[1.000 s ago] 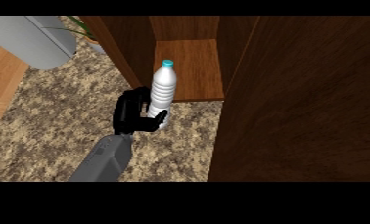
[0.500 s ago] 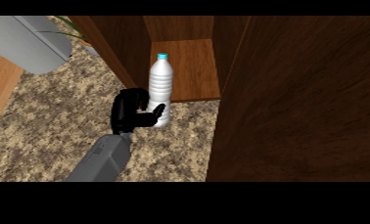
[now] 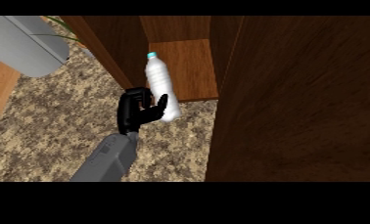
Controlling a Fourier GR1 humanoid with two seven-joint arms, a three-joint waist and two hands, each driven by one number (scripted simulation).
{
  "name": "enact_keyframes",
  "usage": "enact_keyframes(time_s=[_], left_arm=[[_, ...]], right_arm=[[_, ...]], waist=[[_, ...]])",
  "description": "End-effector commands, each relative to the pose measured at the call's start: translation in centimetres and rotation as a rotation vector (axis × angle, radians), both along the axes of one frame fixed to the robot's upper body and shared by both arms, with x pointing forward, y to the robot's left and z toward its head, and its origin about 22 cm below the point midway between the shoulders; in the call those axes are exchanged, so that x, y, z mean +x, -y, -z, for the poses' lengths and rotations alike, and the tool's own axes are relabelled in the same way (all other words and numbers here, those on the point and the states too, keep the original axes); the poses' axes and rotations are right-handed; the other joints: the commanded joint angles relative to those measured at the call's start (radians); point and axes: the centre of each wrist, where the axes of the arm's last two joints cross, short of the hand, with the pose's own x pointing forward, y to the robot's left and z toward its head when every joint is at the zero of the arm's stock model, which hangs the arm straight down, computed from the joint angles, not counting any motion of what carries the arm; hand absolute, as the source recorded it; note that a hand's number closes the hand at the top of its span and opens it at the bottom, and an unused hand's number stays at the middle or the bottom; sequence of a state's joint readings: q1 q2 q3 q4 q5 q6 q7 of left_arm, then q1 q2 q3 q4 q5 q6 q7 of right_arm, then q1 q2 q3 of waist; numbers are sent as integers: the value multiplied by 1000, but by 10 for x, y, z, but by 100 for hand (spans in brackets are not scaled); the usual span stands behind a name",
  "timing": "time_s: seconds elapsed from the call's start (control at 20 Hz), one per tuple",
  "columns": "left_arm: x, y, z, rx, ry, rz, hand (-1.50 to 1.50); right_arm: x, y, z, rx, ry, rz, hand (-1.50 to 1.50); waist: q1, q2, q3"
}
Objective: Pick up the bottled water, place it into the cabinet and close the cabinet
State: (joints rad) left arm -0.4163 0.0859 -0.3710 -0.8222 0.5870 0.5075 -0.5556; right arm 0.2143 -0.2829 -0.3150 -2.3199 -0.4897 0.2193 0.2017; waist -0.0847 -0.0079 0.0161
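Clasping the slim, pale, teal-capped bottled water near its base, the black left hand curls its fingers round it at the wood-grain cabinet mouth.

Light is moderate and even across the view; its source cannot be told. The speckled floor is the brightest broad surface, softly shaded. The shelf floor inside the cabinet shows a warm mid-brown, lighter than the walls beside it. The open cabinet door at the right is dark, with faint grain. The bottled water stands out pale against the wood. The left hand reads almost black, with little relief visible. The grey object at upper left carries a gentle gradient.
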Motion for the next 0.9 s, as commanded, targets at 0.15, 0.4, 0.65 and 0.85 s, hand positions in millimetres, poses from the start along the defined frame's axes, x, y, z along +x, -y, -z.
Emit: enact_keyframes(time_s=[0.15, 0.4, 0.65, 0.85], left_arm=[[62, 59, -77, 6, 91, 112, 150], [63, 48, -69, 78, 80, 35, 150], [52, 54, -56, 80, 53, 2, 150], [48, 54, -54, 22, 56, -36, 150]], right_arm=[[1, 13, -3, 4, 5, -25, -150], [2, 16, -5, 46, 11, -36, -150], [4, 23, -7, 19, 14, -44, -150], [5, 24, -7, 37, 11, -58, -150]], waist=[[-45, 25, -15], [-59, 30, -17], [-72, 37, -18], [-73, 40, -20]])
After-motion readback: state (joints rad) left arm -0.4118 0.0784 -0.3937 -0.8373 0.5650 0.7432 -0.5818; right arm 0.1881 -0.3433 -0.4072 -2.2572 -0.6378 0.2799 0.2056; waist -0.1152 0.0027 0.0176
